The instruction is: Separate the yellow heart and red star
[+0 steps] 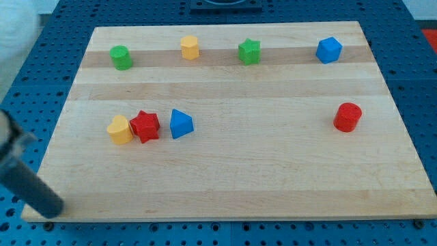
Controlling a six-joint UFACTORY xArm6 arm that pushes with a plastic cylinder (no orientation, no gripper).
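1. Left of centre on the wooden board point(273, 171): yellow heart point(119, 130) and red star point(145, 126), touching side by side; the pair we must part
2. Just beside the star on the view's right: blue block point(181, 124), wedge-like, leaving little room on that side
3. Along the view's top: green block point(121, 57), yellow block point(190, 48), green star point(249, 52), blue block point(328, 50)
4. View's right: red cylinder point(347, 117), well apart
5. Bottom-left corner: our tip point(51, 210), a bare rod holding nothing, off the pair, presumably staged to approach the heart from below-left
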